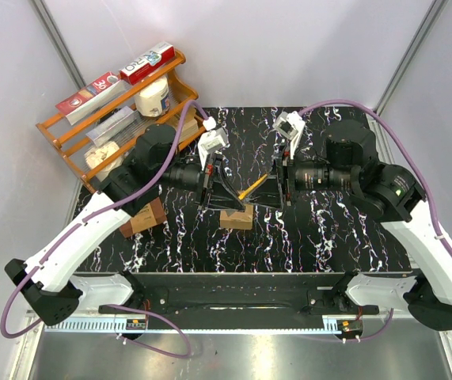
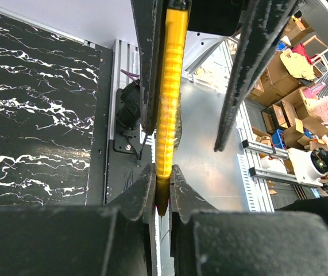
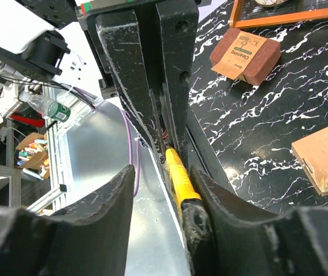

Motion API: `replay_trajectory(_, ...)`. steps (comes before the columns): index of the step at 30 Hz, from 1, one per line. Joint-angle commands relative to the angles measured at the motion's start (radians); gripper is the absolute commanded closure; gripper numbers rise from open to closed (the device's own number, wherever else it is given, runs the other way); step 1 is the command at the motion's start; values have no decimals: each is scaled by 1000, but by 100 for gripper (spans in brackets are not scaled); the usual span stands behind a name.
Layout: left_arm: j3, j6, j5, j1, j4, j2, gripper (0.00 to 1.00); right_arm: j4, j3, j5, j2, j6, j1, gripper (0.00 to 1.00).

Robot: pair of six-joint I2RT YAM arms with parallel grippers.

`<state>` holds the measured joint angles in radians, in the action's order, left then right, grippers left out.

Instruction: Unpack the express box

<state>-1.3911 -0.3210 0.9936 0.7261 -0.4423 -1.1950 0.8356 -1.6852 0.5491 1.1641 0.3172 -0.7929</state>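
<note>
While the express box (image 1: 237, 217) sits on the bench (image 1: 332, 233) beneath both arms, apparently unopened, the cutting and emptying are all left to do. The left gripper (image 2: 162, 178) is clamped on a yellow utility knife (image 2: 169, 86). The right gripper (image 3: 162, 178) stands apart, one finger against the knife.

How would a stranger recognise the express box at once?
On the black marbled table, look at the centre, close to the yellow tool. The express box is small, plain, light brown; the labelled box left of it is darker, reddish.
</note>
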Motion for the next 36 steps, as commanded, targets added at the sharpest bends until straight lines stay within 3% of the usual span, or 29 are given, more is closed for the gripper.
replay_trajectory(1,-37,11,-23,-11,5,6,100,31,-47,43,6,-27,-8,58)
replay_trajectory(2,-36,11,-21,-11,5,6,100,36,-48,41,8,-30,-8,66)
replay_trajectory(5,-31,11,-3,-11,2,6,100,42,-53,28,14,-32,-8,71)
replay_trajectory(8,-26,11,13,-11,4,8,100,40,-53,22,16,-30,-8,71)
replay_trajectory(12,-23,8,31,-11,5,9,100,28,-51,3,16,-24,-8,52)
replay_trajectory(14,-16,2,43,-11,17,9,100,14,-47,0,16,-18,-8,50)
replay_trajectory(19,-9,-7,48,-11,30,11,100,-10,-33,22,16,-6,-8,55)
replay_trajectory(29,14,-15,54,-11,48,15,100,-110,12,-18,3,40,-6,55)
replay_trajectory(36,9,-13,37,-11,56,14,100,-124,35,14,5,46,-8,67)
